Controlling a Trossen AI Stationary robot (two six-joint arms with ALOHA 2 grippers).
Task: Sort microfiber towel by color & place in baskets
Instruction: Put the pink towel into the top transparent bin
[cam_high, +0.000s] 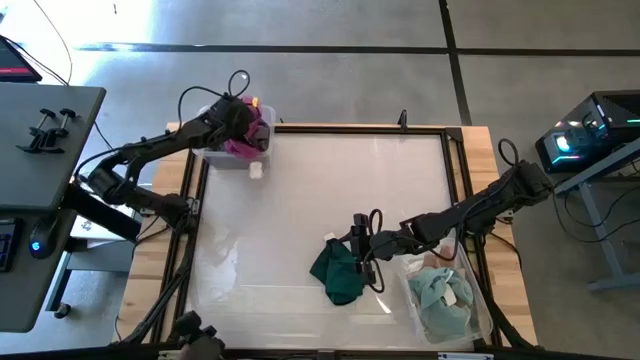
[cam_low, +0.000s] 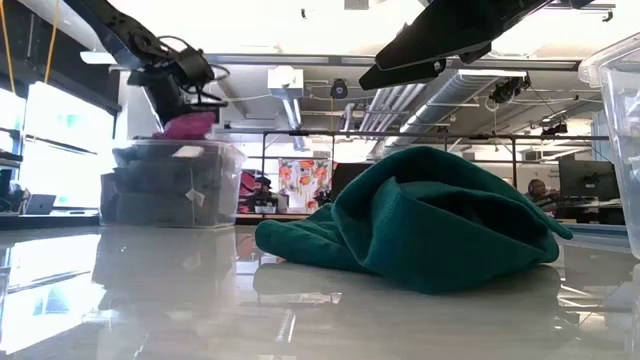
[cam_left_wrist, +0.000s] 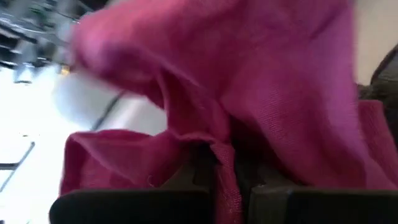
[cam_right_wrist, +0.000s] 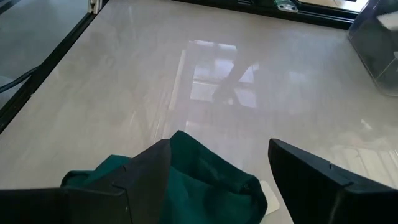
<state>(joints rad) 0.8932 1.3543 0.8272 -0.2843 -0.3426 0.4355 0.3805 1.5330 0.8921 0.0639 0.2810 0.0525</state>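
- The small basket (cam_high: 232, 150) sits at the worktop's (cam_high: 300, 200) far left corner and holds dark towels, with a pink towel (cam_high: 243, 146) at its rim.
- The larger basket (cam_high: 447, 300) stands at the near right corner; light blue-green towels (cam_high: 440, 295) lie inside it, so that share of the sorting looks done.
- One dark green towel (cam_high: 338, 272) is heaped on the worktop just left of the larger basket, touching neither basket; judged from this, it is the only piece not yet sorted.
- The left gripper (cam_high: 248, 125) hangs over the small basket with its jaws pressed together, pinching the pink towel; the left wrist view is filled with that pink cloth (cam_left_wrist: 249, 81), folds draped across the jaws.
- In the low view the pink towel (cam_low: 186, 126) bulges above the small basket's (cam_low: 175, 185) rim under the left gripper (cam_low: 170, 95), so this placement seems nearly finished, lacking only the release.
- The right arm reaches from the worktop's right edge across the larger basket, forearm low and stretched towards the green towel.
- The right gripper (cam_high: 362, 245) hovers at the green towel's far right edge with jaws spread wide; the right wrist view shows the green cloth (cam_right_wrist: 199, 180) lying between them, not gripped.
- Next probably comes closing on that towel.
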